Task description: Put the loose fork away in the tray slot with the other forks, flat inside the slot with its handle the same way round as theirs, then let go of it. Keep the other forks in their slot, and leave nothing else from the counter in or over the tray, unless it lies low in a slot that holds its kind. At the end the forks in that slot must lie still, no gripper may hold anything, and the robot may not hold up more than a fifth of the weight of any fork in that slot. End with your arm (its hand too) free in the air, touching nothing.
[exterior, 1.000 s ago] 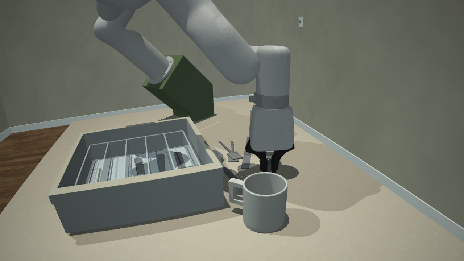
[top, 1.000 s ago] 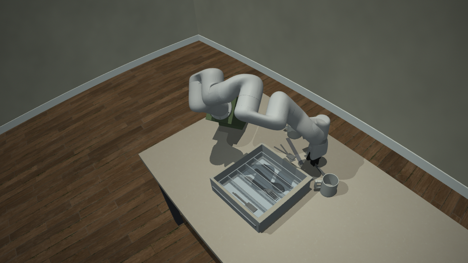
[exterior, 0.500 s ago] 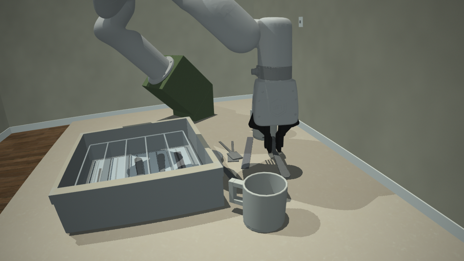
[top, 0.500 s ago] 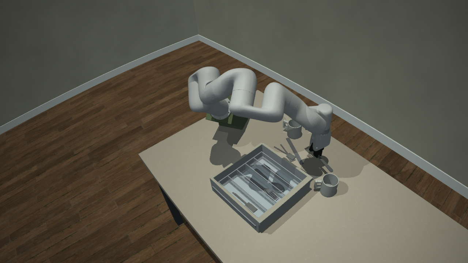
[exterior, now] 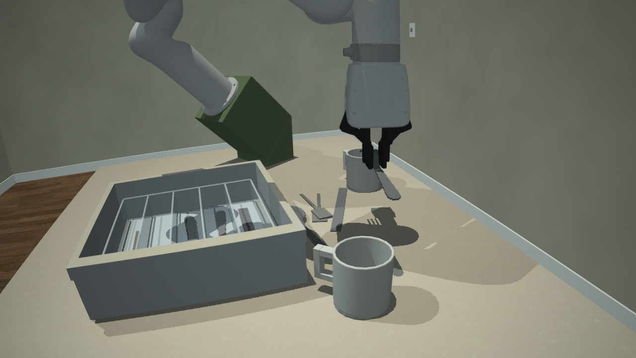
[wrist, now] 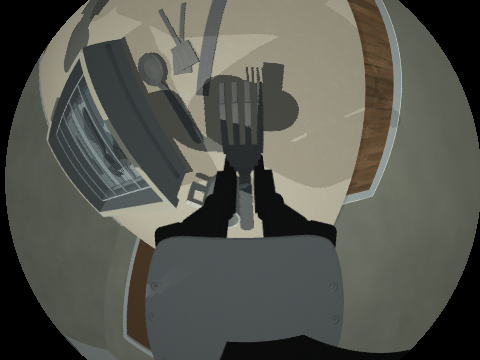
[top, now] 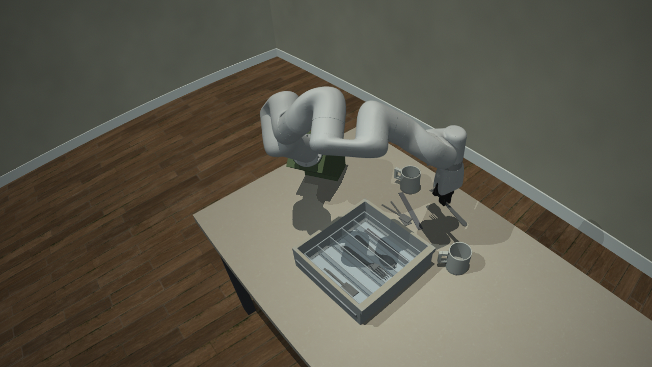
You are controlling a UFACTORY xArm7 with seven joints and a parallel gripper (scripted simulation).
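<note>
My gripper (exterior: 374,162) is shut on the loose grey fork (exterior: 387,184) and holds it well above the table, to the right of the tray. In the wrist view the fork (wrist: 236,115) sticks out forward from between the fingers, tines away from me, roughly level. In the top view the gripper (top: 444,200) hangs over the fork's handle (top: 456,214). The grey cutlery tray (top: 364,255) has several long slots; other forks (top: 380,272) lie in its middle slot. The tray also shows in the exterior view (exterior: 191,231) and in the wrist view (wrist: 100,140).
Two grey mugs stand on the table: one behind the gripper (exterior: 362,173), one at the tray's front right corner (exterior: 362,276). A spatula (exterior: 319,211), a long flat utensil (exterior: 340,208) and a spoon (wrist: 155,67) lie between tray and gripper. The table's edge is to the right.
</note>
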